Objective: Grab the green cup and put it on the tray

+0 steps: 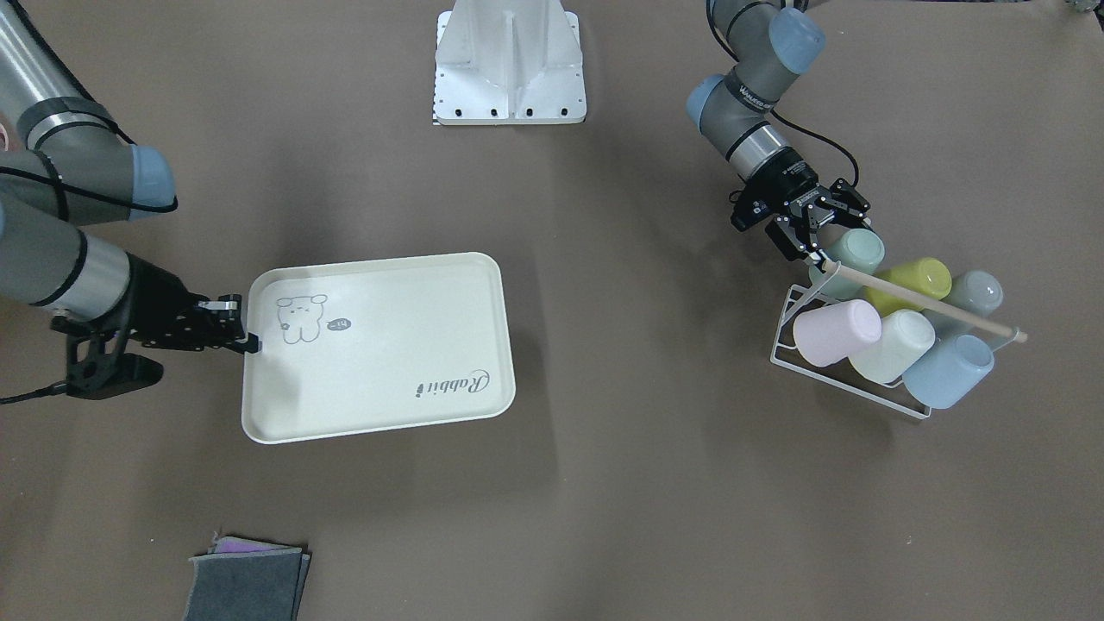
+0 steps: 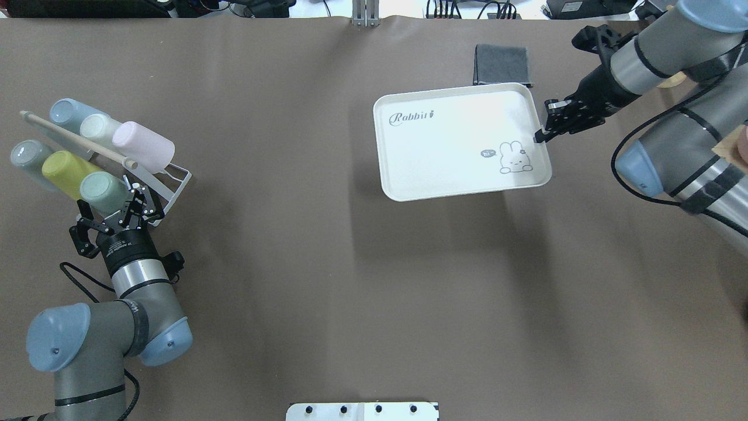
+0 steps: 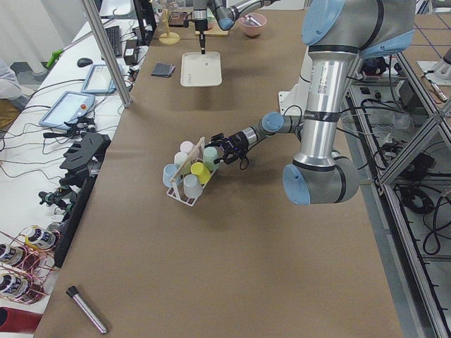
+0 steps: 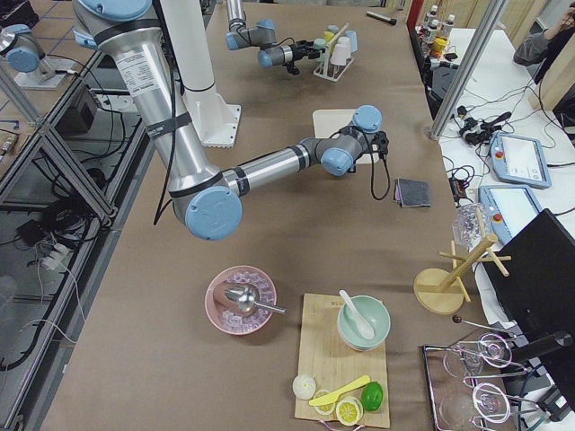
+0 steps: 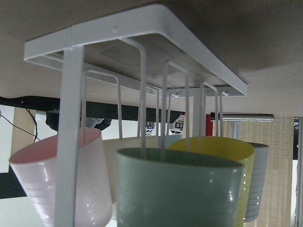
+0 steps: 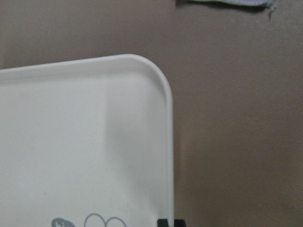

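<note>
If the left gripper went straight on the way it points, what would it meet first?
The green cup on the wire rack, which lies right ahead of the left gripper; how near is unclear.

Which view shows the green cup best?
Exterior front-facing: the green cup shows side and end clearly in the rack, the open left gripper at it. Overhead shows mostly its round end; left wrist crops it behind rack wires; side views show it tiny; right wrist, nothing.

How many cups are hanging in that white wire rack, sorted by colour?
Green cup: 1
Yellow cup: 1
Grey cup: 1
Pink cup: 1
Cream cup: 1
Blue cup: 1
Total: 6 cups
</note>
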Controlling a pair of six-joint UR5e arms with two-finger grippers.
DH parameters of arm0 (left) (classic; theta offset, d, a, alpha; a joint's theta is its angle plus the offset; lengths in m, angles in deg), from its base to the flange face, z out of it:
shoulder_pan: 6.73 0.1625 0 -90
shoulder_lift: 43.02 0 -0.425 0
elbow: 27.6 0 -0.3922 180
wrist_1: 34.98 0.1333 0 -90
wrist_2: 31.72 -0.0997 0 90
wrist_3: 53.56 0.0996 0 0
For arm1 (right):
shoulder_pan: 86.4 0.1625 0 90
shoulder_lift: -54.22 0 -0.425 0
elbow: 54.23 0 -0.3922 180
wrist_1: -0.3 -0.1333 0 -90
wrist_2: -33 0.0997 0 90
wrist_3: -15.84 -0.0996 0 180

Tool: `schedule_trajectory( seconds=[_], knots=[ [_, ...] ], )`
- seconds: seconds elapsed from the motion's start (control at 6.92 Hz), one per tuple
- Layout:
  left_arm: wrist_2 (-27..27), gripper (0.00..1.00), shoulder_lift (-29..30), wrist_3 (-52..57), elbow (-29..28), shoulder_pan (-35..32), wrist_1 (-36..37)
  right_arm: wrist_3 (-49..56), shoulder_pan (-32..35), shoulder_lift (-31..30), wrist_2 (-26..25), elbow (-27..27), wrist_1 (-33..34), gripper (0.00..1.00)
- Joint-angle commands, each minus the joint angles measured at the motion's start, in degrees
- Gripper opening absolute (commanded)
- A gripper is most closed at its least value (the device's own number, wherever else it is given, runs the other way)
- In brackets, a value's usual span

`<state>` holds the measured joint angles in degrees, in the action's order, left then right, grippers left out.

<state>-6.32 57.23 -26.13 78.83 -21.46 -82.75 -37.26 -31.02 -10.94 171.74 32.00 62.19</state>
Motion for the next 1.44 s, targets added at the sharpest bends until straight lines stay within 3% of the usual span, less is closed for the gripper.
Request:
schedule_trajectory(
  seconds=[0.0,0.72,0.87,1.01,1.16,1.3],
  knots=[
    [0.0,0.93,0.1,0.0,-0.4,0.0,0.0,-9.1,-6.9,3.2,-8.3,-0.2,-1.7,0.00],
    [-1.6,0.92,0.3,0.8,-1.1,0.0,0.7,-21.9,-14.9,5.1,-13.3,-1.8,-7.3,0.00],
    [-1.7,0.86,0.7,0.8,-1.1,0.0,0.7,-22.0,-15.6,5.1,-13.6,-2.1,-8.0,0.00],
    [-1.7,0.57,0.7,0.7,-1.1,0.0,0.7,-21.9,-16.0,4.8,-13.7,-2.2,-8.0,0.00],
    [-1.8,0.19,0.8,0.7,-1.0,0.0,1.0,-21.8,-16.2,4.8,-13.7,-2.7,-8.1,0.00],
    [-2.0,0.11,0.9,0.7,-0.8,0.0,1.2,-21.6,-16.4,4.9,-13.7,-3.1,-8.1,0.00]
  ],
)
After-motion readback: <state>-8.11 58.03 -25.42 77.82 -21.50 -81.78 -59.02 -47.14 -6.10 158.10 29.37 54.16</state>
